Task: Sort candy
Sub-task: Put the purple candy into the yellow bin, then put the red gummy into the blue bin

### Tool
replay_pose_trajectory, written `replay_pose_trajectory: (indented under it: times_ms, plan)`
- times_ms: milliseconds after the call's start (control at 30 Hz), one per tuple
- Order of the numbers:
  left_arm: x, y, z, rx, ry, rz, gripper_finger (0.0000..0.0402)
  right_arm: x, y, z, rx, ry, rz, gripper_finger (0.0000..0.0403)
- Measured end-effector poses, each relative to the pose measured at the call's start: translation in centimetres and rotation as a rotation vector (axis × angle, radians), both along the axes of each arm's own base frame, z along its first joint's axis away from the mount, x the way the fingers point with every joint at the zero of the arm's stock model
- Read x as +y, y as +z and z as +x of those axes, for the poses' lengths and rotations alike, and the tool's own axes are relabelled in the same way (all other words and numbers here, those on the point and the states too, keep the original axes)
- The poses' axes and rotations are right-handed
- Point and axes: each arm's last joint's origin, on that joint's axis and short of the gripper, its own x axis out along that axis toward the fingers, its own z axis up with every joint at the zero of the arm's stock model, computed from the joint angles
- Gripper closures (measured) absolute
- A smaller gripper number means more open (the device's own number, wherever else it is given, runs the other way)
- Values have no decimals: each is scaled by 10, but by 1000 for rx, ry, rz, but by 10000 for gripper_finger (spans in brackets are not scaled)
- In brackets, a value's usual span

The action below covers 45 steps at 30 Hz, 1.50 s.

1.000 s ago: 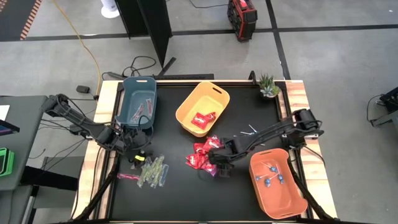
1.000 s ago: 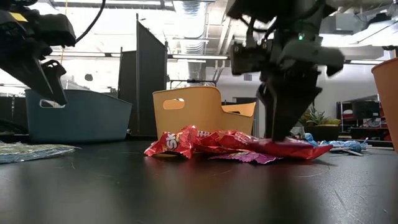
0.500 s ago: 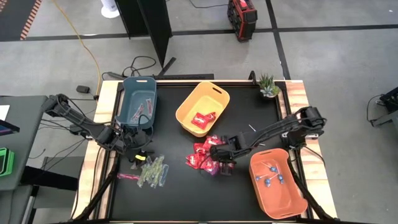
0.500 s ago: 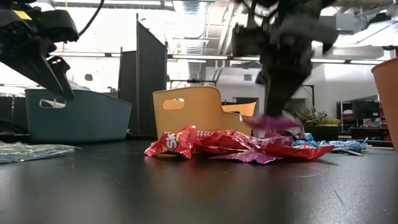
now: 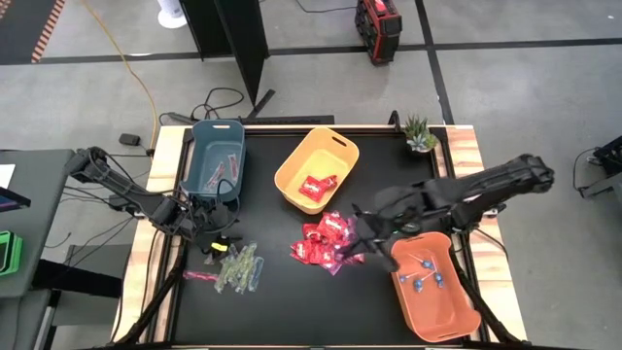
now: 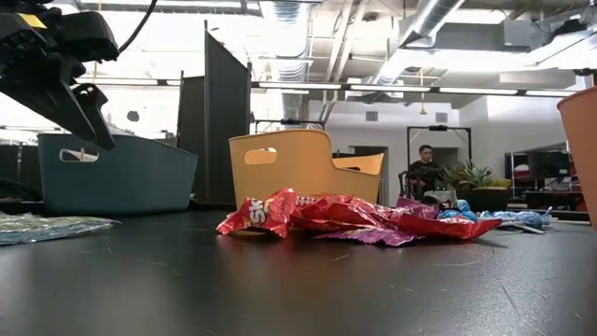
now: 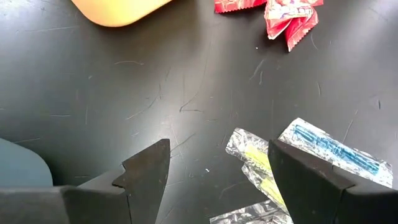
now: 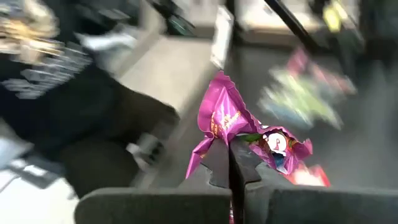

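Three plastic bins sit on the black table (image 5: pixel 292 301) in the high view: a blue bin (image 5: pixel 216 158) at upper left, a yellow bin (image 5: pixel 317 169) in the upper middle and an orange bin (image 5: pixel 434 285) at lower right.

The right gripper (image 8: pixel 229 163) has its fingers pressed together on one magenta candy packet (image 8: pixel 231 124), pinched by its lower edge and lifted off the table; in the high view this gripper (image 5: pixel 362 236) shows just right of centre, beside the red pile.

That pile of red square packets (image 5: pixel 320 242), roughly six though they overlap too much to count exactly, lies at the centre of the frame below the yellow bin, which holds two more red packets (image 5: pixel 318 187).

The orange bin holds about four blue lollipops (image 5: pixel 425 277).

The blue bin holds a few stick packets, uncountable here.

The left gripper (image 7: pixel 216 163) stands wide apart and empty, above the clear green stick packets (image 5: pixel 239 267) at lower left of the high view, near the blue bin.

A small potted plant (image 5: pixel 420 134) stands at the table's upper right corner.
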Motion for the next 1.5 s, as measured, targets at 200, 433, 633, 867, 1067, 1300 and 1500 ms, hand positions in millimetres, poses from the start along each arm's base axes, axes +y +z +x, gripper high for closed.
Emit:
replay_pose_trajectory:
  times_ms: [200, 433, 633, 867, 1067, 1300, 1500]
  plan:
    - [0, 0, 0, -1, 1, 2, 134, -3, 13, -10, -68, 8, 0, 402]
    - [0, 0, 0, -1, 2, 1, 134, -20, 7, 1, -93, -556, -228, 402]
    - [1, 0, 0, -8, 30, -10, 134, -43, 0, 16, -101, -780, -303, 402]
    - [3, 0, 1, -12, 76, -25, 134, -90, -30, 55, -72, -948, -304, 401]
    - [1, -4, -1, 58, 48, -108, 134, -140, -62, 73, 20, -1077, -334, 344]
    - [0, -23, -10, 350, 106, -211, 134, -166, -76, 82, 21, -1091, -259, 190]
    - [-9, -37, -10, 539, 114, -286, 134, -168, -72, 83, -24, -1075, -288, 115]
